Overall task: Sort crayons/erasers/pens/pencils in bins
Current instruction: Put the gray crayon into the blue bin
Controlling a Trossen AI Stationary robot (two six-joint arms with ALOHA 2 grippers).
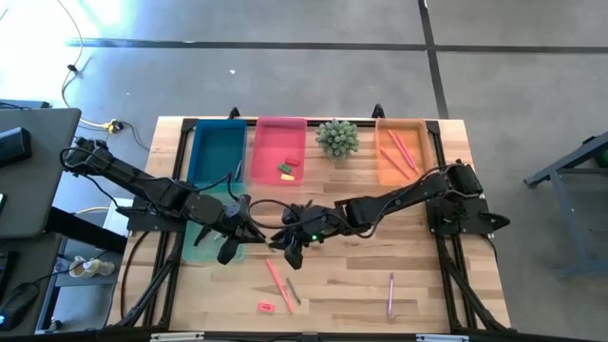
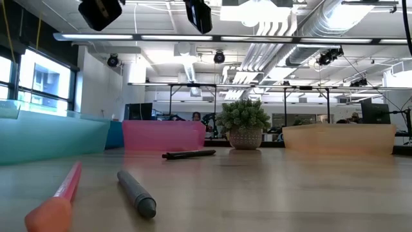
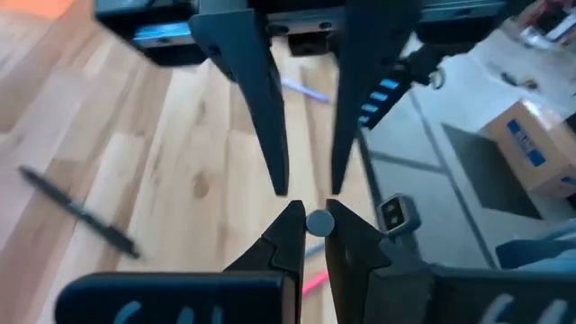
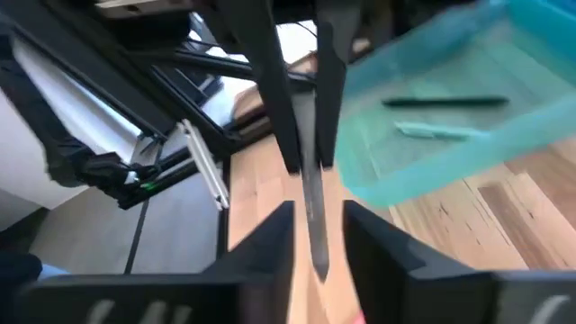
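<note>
Hanging above the middle of the table, a grey pen [image 3: 319,222] sits between both grippers. The left gripper [image 3: 310,216] has its jaws clamped on one end of it. The right gripper [image 4: 315,211], facing it from the right, has its jaws apart, and the pen [image 4: 313,225] lies in the gap with a little space on each side.

Just left of the meeting point, under the left arm, is the teal bin [image 1: 198,253]; the right wrist view shows a dark pen [image 4: 445,103] and a pale stick [image 4: 432,131] in it. Along the far edge stand the blue bin [image 1: 201,142], the pink bin [image 1: 280,126] and the orange bin [image 1: 383,169], with a small green plant [image 1: 337,138] between the pink and orange ones. The pink bin holds a red eraser [image 1: 290,160] and a green eraser [image 1: 285,172]. The orange bin holds pink pencils [image 1: 400,148].

Loose on the near part of the table lie a pink pencil [image 1: 277,282], a grey stick [image 1: 293,291] beside it, a red eraser [image 1: 266,306] and, farther right, another pencil [image 1: 390,293]. A black pen [image 2: 190,154] lies on the wood closer to the bins.
</note>
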